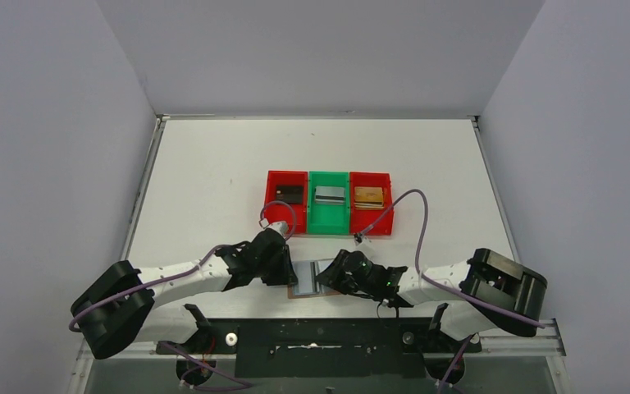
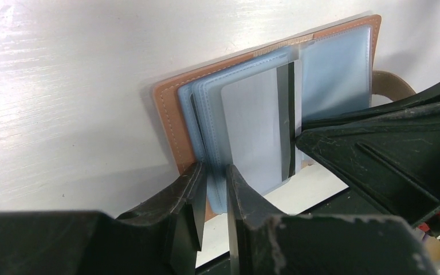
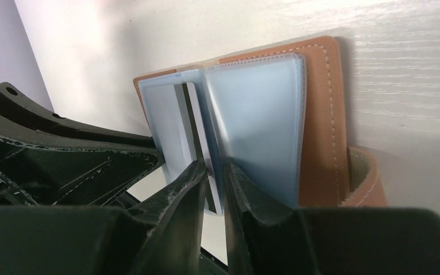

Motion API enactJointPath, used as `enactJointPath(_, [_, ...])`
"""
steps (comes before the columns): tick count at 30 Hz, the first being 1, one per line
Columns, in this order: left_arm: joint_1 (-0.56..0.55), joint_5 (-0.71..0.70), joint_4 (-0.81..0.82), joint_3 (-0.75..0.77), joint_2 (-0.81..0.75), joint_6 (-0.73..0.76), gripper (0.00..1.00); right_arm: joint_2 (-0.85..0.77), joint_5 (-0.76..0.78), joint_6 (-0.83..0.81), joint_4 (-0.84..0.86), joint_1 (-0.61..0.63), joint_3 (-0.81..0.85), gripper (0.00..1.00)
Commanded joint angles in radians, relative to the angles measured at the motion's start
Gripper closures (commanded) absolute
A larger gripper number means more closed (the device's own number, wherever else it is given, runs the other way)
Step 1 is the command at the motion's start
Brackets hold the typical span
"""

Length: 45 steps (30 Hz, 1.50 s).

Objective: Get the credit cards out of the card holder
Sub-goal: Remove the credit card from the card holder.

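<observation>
Left gripper (image 2: 215, 172) clamps card holder (image 2: 172, 114) sleeves (image 2: 206, 132), right gripper (image 3: 213, 169) clamps its card (image 3: 172, 132); 3 bins (image 1: 328, 220) hold cards (image 1: 329, 194).

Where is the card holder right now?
Top view: the card holder lies open at the table's near edge, between the left claw and right claw, in front of the green bin.

A white table (image 1: 213, 164) with a faint wood grain fills the floor of a small enclosure. Three plain, pale grey walls close it in: the left wall (image 1: 49, 123), the back wall (image 1: 320, 49) and the right wall (image 1: 574, 123). Thin metal rails (image 1: 143, 189) run along the table's side edges. A dark metal frame (image 1: 320, 336) spans its near edge. The light is soft and even, with bright glare on the tabletop.
</observation>
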Motion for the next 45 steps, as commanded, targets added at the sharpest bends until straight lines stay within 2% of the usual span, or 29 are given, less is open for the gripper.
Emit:
enactJointPath(1, [-0.004,0.017,0.034,0.001,0.015,0.019,0.84,0.010,-0.028,0.008,0.123,-0.015,-0.033,0.81])
enactJointPath(7, [-0.004,0.022,0.043,-0.003,0.013,0.018,0.89,0.022,-0.070,0.023,0.272,-0.036,-0.086,0.81])
enactJointPath(13, [-0.003,0.026,0.043,0.000,0.018,0.018,0.92,0.075,-0.110,0.011,0.324,-0.041,-0.071,0.80])
enactJointPath(16, [-0.004,0.023,0.041,0.000,0.016,0.018,0.93,0.084,-0.112,0.007,0.328,-0.040,-0.068,0.84])
enactJointPath(24, [-0.003,0.005,0.016,0.002,0.009,0.018,0.96,-0.014,-0.037,0.000,0.193,-0.042,-0.076,0.99])
enactJointPath(36, [-0.002,-0.015,-0.020,0.027,-0.009,0.024,0.98,-0.159,0.057,0.015,-0.052,-0.042,-0.077,1.00])
enactJointPath(41, [-0.001,-0.026,-0.049,0.054,-0.028,0.026,0.92,-0.177,0.069,0.015,-0.085,-0.043,-0.079,1.00])
enactJointPath(45, [-0.001,-0.024,-0.061,0.096,-0.062,0.030,0.80,-0.154,0.053,0.006,-0.073,-0.042,-0.070,1.00])
